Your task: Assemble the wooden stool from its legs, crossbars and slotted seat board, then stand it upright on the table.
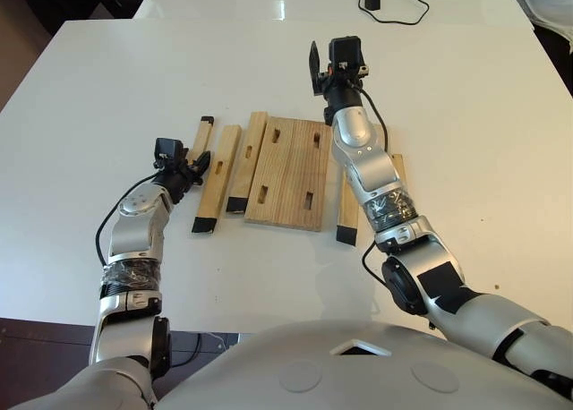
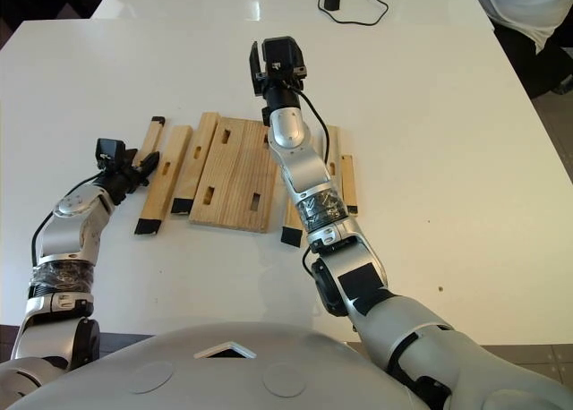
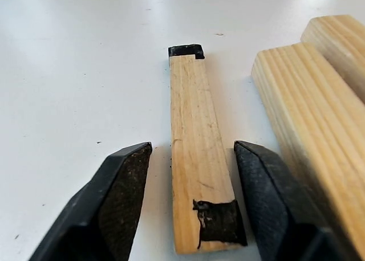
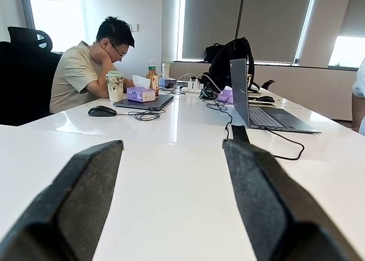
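nothing is assembled yet: the seat board [image 1: 288, 171] lies flat on the worktop [image 1: 107, 97], with loose bars [image 1: 218, 179] beside it. the left gripper [image 3: 194, 155] is spread wide astride one thin bar [image 3: 197, 175], ungripped. the right gripper [image 4: 171, 150] is held open and empty beyond the board.

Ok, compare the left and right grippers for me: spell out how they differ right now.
The left gripper sits low over the table, fingers either side of the thin wooden piece; the right gripper has nothing between its fingers. The left gripper is at the leftmost part; the right gripper is beyond the seat board, past its far edge, pointing away across the table. Both are open.
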Robot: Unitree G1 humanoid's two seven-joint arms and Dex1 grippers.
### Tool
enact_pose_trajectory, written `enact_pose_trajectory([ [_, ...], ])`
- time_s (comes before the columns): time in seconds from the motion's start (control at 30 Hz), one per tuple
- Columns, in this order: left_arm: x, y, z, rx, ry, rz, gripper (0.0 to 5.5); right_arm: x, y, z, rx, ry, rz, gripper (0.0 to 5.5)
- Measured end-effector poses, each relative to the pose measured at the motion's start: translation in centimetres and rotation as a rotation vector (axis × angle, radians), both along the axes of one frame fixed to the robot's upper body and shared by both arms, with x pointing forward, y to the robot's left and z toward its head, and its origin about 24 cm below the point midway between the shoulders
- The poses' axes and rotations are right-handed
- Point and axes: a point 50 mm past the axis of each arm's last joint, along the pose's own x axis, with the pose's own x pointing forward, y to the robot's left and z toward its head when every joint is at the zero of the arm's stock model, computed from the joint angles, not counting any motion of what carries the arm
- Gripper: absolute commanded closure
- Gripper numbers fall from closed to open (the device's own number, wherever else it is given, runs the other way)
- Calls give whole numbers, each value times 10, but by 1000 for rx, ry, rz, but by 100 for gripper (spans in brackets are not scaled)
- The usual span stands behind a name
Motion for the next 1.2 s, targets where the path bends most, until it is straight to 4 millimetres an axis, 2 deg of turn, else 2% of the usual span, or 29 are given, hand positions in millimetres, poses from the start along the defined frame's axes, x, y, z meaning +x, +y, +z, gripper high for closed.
enact_pose_trajectory([
  [0.17, -8, -3, 5, 12, 51, 14, 420, -1, -2, 0, 9, -7, -22, 226],
  [0.3, -10, -5, 8, 41, 74, 4, 420, -2, -11, -2, 46, 0, -77, 226],
  [0.37, -2, -4, 14, 33, 77, 17, 420, 2, -25, 0, 134, 23, -124, 226],
  [0.43, 10, -2, 25, -56, 64, 75, 420, 6, -41, -3, 247, 90, -145, 226],
  [0.47, 22, -7, 42, -180, 1, 85, 420, 8, -45, -3, 300, 120, -99, 226],
  [0.53, 47, -28, 93, -420, -192, -8, 420, 8, -47, 10, 393, 128, 99, 226],
  [0.6, 56, -49, 132, -565, -317, -162, 420, 5, -49, 24, 423, 107, 269, 226],
  [0.63, 56, -65, 155, -663, -383, -295, 420, 2, -54, 34, 425, 94, 385, 226],
  [0.67, 51, -77, 169, -744, -415, -419, 420, -1, -59, 43, 420, 94, 493, 226],
  [0.73, 38, -94, 187, -864, -450, -638, 420, -3, -70, 65, 402, 67, 645, 226],
  [0.77, 27, -102, 195, -926, -460, -775, 420, -4, -80, 89, 390, 3, 720, 226],
  [0.83, 17, -105, 200, -979, -465, -894, 420, -7, -92, 128, 397, -125, 787, 226],
  [0.87, 14, -104, 200, -995, -456, -920, 420, -9, -95, 140, 419, -158, 827, 226],
  [1.0, 7, -95, 202, -1014, -466, -979, 420, -23, -100, 147, 502, -101, 1022, 226],
  [1.13, 2, -98, 200, -1029, -441, -1050, 420, -43, -106, 155, 520, -14, 1211, 226],
  [1.2, 0, -100, 197, -1027, -418, -1070, 420, -45, -103, 155, 523, 31, 1248, 226],
])
